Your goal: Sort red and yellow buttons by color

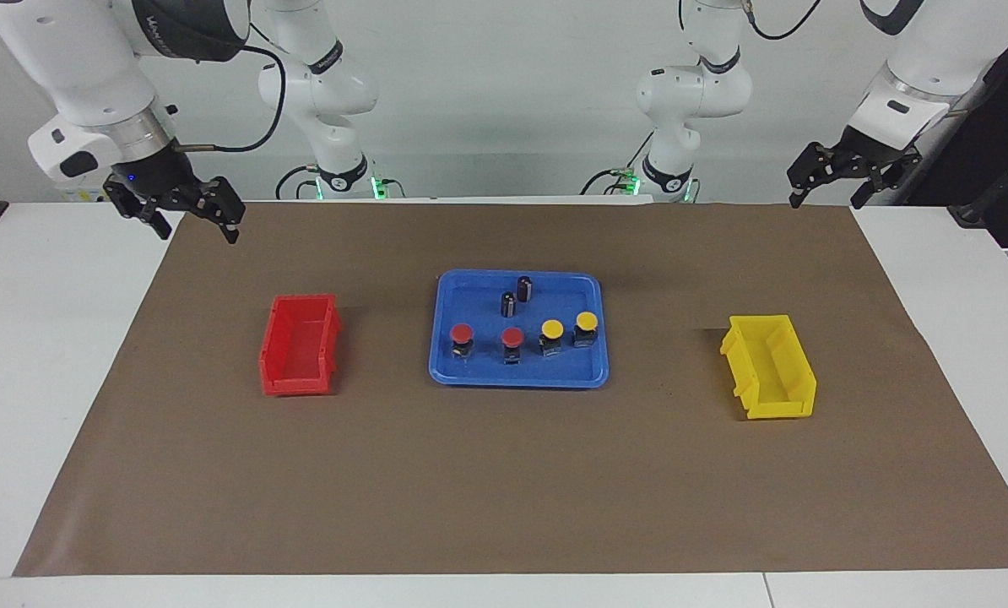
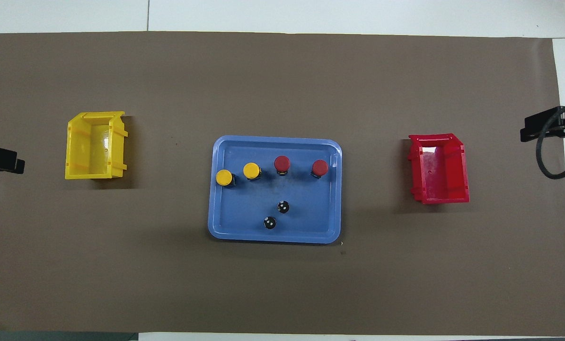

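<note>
The left gripper [image 1: 837, 181] hangs by the middle of the mat's [image 1: 504, 473] edge at its own end of the bench [image 1: 48, 338], fingers spread and holding nothing. The right gripper [image 1: 187, 218] hangs by the middle of the edge at its end, fingers likewise apart and empty. On the mat's middle lies the blue tray [image 1: 445, 371]. In it, nearest the robots, stand two dark cylinders [image 1: 524, 288]. Farther out the four buttons stand in a row: two red buttons [image 1: 462, 332] toward the right arm's end, two yellow buttons [image 1: 586, 321] toward the left arm's. The red bin [image 1: 300, 380] sits toward the right arm's end, the yellow bin [image 1: 776, 405] toward the left arm's, both well apart from the tray.
</note>
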You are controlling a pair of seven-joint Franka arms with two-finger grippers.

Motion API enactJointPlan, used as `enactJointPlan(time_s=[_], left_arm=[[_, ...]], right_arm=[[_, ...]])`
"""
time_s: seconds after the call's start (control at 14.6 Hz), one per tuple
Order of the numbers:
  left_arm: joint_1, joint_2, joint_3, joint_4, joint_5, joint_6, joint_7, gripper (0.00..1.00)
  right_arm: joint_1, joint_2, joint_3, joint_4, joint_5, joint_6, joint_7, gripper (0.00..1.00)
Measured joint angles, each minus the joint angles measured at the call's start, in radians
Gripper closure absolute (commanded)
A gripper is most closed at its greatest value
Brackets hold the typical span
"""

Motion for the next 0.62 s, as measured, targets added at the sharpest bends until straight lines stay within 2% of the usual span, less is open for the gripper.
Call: enactJointPlan(time_s=[0.48,0.62], left_arm=[[0.000,0.000,0.000,0.000,0.000,-0.001,0.000,0.00],[0.000,0.000,0.000,0.000,0.000,-0.001,0.000,0.00]], right_arm=[[0.008,0.001,0.011,0.001,0.001,0.000,0.000,0.00],[0.009,0.016,0.025,0.033,0.001,-0.026,0.000,0.00]])
